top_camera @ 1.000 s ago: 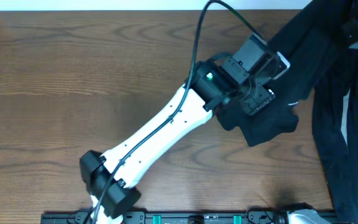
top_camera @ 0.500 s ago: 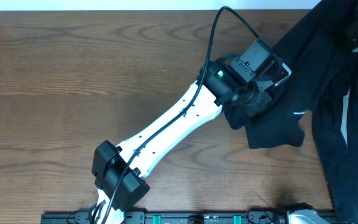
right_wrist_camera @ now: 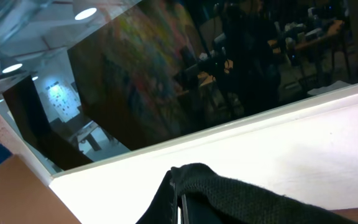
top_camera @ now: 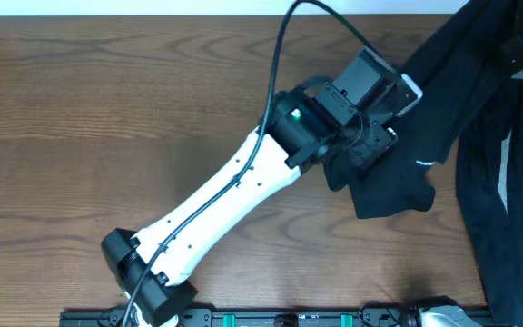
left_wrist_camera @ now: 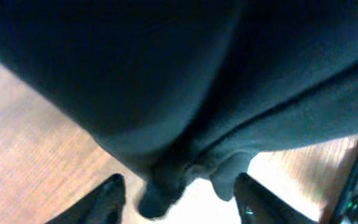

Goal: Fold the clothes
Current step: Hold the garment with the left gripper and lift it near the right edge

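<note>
One soft black fabric garment (top_camera: 398, 186) at far right corner of brown wooden tabletop (top_camera: 107, 109). Fingers of left gripper (left_wrist_camera: 179, 196) parted around a fold; right gripper (right_wrist_camera: 179, 208) pinches garment.

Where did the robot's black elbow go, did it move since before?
Yes. Seen from overhead, the left arm's black elbow has shifted left and a little nearer the black rail along the table's near edge.
</note>
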You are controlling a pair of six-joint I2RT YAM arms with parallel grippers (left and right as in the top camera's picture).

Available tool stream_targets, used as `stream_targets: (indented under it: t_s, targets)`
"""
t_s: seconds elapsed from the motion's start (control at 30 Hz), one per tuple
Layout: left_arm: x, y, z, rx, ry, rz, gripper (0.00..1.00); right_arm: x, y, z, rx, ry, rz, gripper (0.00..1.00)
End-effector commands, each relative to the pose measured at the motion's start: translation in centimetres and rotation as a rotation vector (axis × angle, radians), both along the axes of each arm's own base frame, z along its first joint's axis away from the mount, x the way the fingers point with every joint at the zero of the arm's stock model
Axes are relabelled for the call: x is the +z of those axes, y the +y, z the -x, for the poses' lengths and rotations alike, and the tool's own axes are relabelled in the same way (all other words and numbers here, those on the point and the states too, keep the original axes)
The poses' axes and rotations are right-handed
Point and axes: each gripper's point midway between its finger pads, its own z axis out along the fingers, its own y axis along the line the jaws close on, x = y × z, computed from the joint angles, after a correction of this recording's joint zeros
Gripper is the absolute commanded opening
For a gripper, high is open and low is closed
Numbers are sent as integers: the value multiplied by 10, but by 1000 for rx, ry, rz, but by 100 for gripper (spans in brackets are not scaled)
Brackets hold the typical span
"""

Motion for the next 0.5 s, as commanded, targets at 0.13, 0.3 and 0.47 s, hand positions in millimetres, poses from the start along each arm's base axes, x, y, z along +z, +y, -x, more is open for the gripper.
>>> stream_targets:
  t_s: [0.13, 0.3, 0.47]
  targets:
    - [8, -9, 1, -30, 2, 52, 69, 19, 0, 16, 10, -67, 6, 1]
    - [-2, -15, 7, -61, 48, 52, 69, 24, 1, 18, 19, -86, -4, 1]
    - [-24, -25, 18, -120, 120, 39, 57, 26, 0, 20, 22, -88, -20, 1]
